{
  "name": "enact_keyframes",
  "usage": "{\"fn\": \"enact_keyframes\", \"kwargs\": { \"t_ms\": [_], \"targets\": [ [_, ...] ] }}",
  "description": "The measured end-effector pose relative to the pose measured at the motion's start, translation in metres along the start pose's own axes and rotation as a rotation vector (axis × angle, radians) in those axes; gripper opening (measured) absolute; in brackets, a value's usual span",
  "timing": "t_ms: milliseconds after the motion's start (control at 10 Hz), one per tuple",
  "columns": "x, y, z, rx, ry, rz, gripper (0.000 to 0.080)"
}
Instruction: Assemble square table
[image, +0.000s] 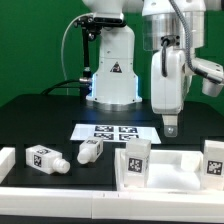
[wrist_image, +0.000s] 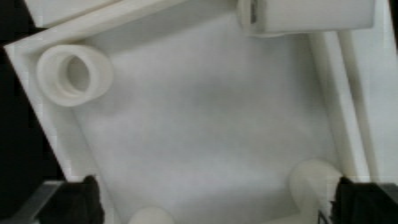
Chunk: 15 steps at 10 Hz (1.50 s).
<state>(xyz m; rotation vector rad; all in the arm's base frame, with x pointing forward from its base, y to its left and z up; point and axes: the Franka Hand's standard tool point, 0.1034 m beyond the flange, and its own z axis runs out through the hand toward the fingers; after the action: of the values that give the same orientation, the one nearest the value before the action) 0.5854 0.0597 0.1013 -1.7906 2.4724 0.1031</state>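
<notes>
Bench first: black flat work surface (image: 30, 115), mostly bare at the back. Next biggest, white Franka arm (image: 165, 60), reaching down on the exterior view's right.

Below it lies the white plastic square tray-like top (image: 170, 178) w/ raised rim, flat at the front on the exterior view's right. Wrist view looks straight into it, and a round raised screw socket (wrist_image: 75, 73) sits in one corner.

Thin flat white marker board (image: 115, 130) lies mid-table, just behind the top.

Now the short blocky white legs w/ black-and-white tags:
- First leg (image: 40, 158) and second leg (image: 90, 151) are on their sides toward the exterior view's left, apart from the top.
- Third leg (image: 137, 160) is upright at the top's corner.
- Fourth leg (image: 213, 160) is at the exterior view's right edge.
- Can't tell if either of the last two is screwed in.

Smallest: two-finger gripper (image: 172, 127). Jaws spread fully wide, nothing btwn them, and it hovers above the top w/o touching.

My read: partway through, an approach over the top, two legs already placed upright in its corners. Next move prob. needs a straight descent, fingers straddling the rim or a leg, then a square close so the part doesn't twist.
</notes>
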Motion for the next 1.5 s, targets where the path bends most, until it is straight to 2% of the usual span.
{"fn": "enact_keyframes", "kwargs": {
  "t_ms": [100,200,300,500,600,700,1000,1100,1300,1500],
  "targets": [
    [0.0,0.0,0.0,-0.001,0.0,-0.001,0.0649],
    [0.0,0.0,0.001,0.014,0.003,-0.003,0.0649],
    [0.001,0.003,0.006,0.05,0.014,-0.012,0.0649],
    [0.019,0.018,0.021,0.12,0.048,-0.063,0.0649],
    [0.024,0.027,0.028,0.12,0.062,-0.08,0.0649],
    [0.024,0.029,0.03,0.116,0.062,-0.082,0.0649],
    [0.024,0.028,0.03,0.117,0.062,-0.082,0.0649],
    [0.025,0.028,0.03,0.115,0.066,-0.132,0.0649],
    [0.032,0.03,0.031,0.099,0.084,-0.402,0.0649],
    [0.031,0.033,0.033,0.097,0.084,-0.372,0.0649]
  ]
}}
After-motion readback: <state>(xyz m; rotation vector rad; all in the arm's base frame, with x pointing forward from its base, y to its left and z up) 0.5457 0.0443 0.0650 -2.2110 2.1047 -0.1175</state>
